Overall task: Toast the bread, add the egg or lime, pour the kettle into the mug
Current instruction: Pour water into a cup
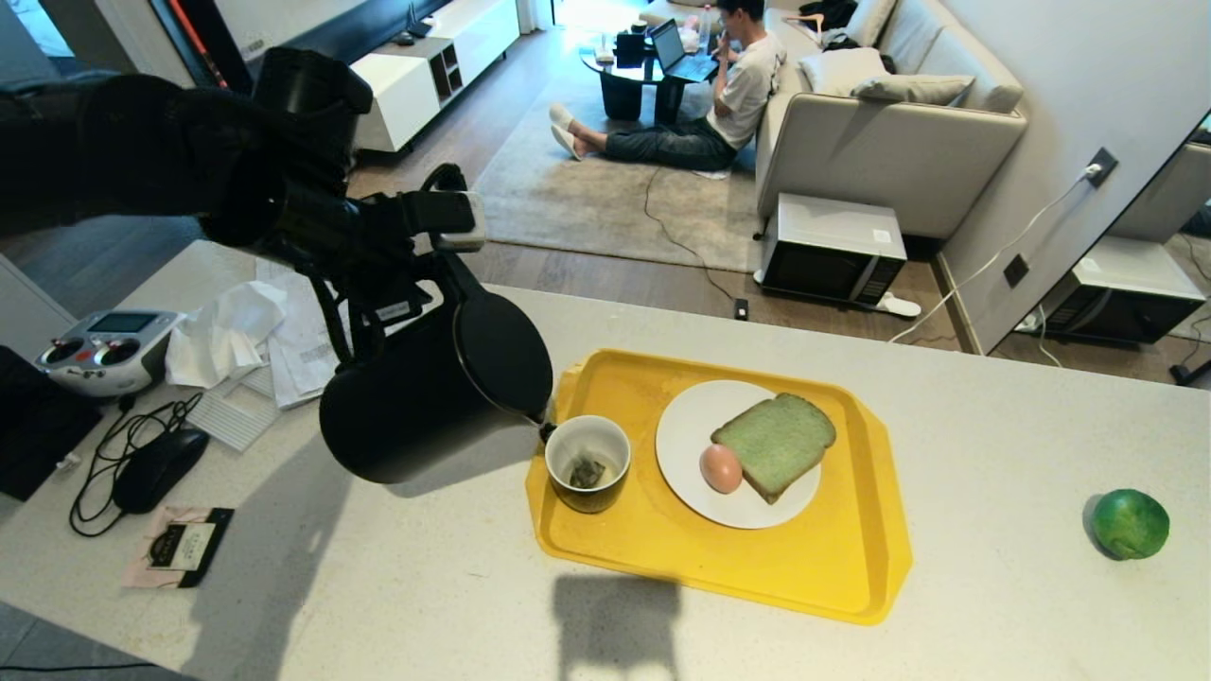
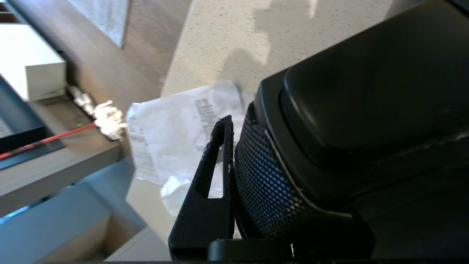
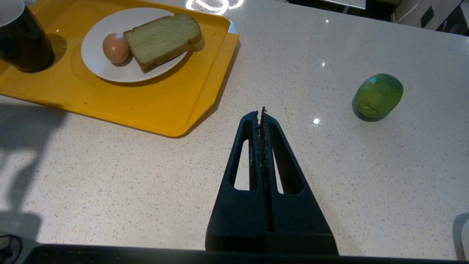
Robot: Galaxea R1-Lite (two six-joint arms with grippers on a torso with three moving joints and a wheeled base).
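1. The worktop (image 1: 993,397) carries a yellow tray (image 1: 833,558).
2. The kettle (image 1: 426,388) hangs tilted, its spout just over the mug (image 1: 587,463), which sits on the tray.
3. The left gripper (image 1: 378,284) is clamped on the kettle's handle.
4. The right gripper (image 3: 262,112), fingers pressed together, hovers over bare worktop.
5. A white plate (image 1: 691,426) holds the bread (image 1: 776,443) and the egg (image 1: 721,468), touching.
6. The lime (image 1: 1130,523) lies well right of the tray.

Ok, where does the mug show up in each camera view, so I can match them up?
Head view: the mug stands on the yellow tray's left part, under the tilted kettle's spout.
Left wrist view: not in it; the kettle fills the right part.
Right wrist view: only its dark side and part of its pale rim and inside, at the picture's edge.
Shared landmark, head and right wrist: the white plate with bread and egg.
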